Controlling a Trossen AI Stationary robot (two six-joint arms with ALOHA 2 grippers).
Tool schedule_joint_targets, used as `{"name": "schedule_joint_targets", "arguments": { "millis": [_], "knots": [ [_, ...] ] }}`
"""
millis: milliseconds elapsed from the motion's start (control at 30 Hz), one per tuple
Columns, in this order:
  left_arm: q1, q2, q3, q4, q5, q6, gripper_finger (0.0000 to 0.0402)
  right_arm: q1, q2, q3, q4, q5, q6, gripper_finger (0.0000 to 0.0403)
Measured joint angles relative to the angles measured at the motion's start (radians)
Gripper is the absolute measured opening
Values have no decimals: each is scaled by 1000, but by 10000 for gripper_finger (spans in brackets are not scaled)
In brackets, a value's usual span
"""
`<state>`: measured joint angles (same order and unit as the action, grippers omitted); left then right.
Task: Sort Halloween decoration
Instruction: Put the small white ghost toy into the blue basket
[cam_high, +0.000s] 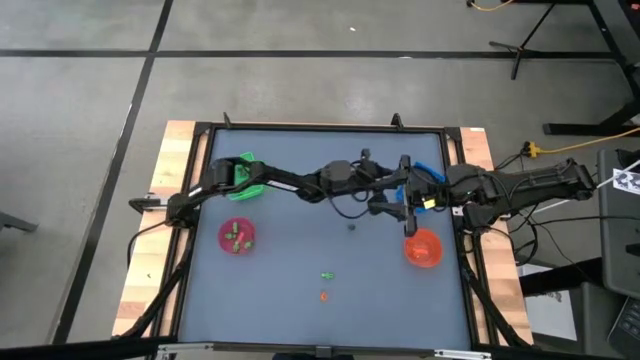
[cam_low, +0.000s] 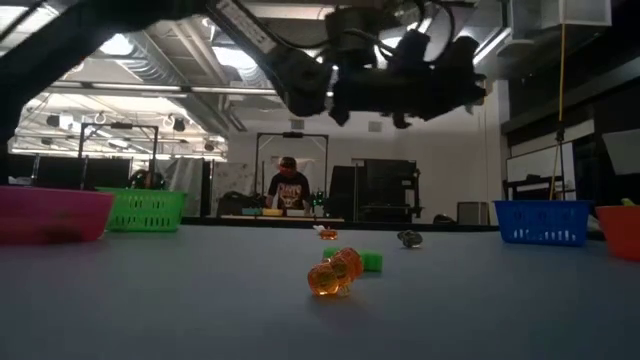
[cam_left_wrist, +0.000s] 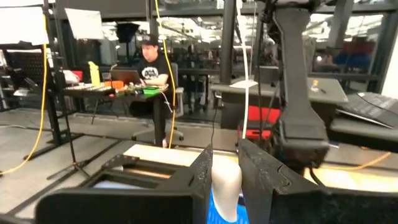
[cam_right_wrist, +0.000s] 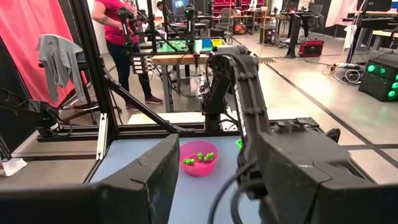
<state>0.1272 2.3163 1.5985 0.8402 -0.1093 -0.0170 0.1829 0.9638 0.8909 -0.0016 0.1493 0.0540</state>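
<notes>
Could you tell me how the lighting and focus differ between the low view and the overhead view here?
Low view: backlit by bright ceiling lights, so the arms overhead read as silhouettes; the orange figure nearby is soft-edged and glowing, the pink bowl blurred. High view: even light, soft shadows on the table, the small figures sharp but tiny.

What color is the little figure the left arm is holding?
White. The figure sits pinched in the left tool, clearest in the left wrist view.
</notes>
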Motion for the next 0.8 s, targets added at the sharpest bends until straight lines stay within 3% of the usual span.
{"name": "schedule_joint_targets", "arguments": {
  "millis": [400, 800],
  "knots": [
    [-3, 207, 257, -7, 0, -2, 48, 0, 0, 0, -1, 0, 0, 214],
    [0, 332, 341, -69, 0, 0, 48, 0, 0, 0, -1, 0, 0, 214]
  ]
}}
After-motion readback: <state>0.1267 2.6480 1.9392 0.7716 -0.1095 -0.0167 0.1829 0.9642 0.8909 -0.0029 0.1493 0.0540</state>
